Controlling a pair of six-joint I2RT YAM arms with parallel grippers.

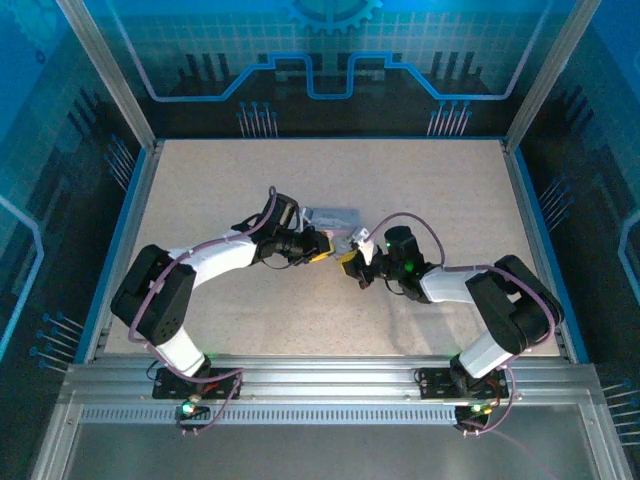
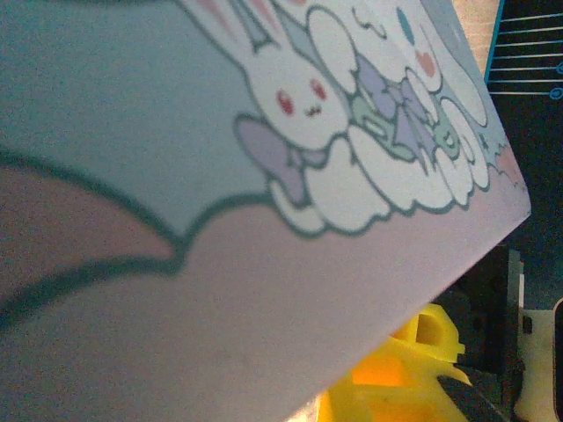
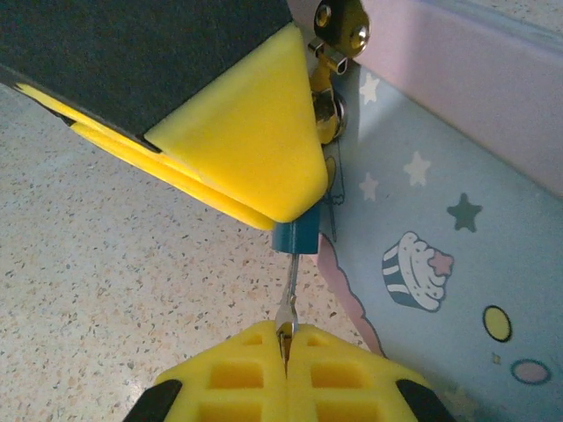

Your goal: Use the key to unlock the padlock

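Centrally on the speckled table (image 1: 420,180), we see both arms meeting beside the tin box (image 1: 335,216). The left gripper (image 1: 320,250) sits just at the box's 6 o'clock, and the right gripper (image 1: 350,264) at 4 o'clock of the left one. From the right wrist, our right fingers (image 3: 352,369) are pressed together, pinching the thin key (image 3: 286,299). Its blade runs toward 12 o'clock into the small blue-grey padlock (image 3: 296,236). The padlock pokes out from under the left fingers (image 3: 246,141), which look drawn close on it. The tin's printed wall stands at 3 o'clock, with its brass hasp (image 3: 341,31) at 1 o'clock of the padlock.
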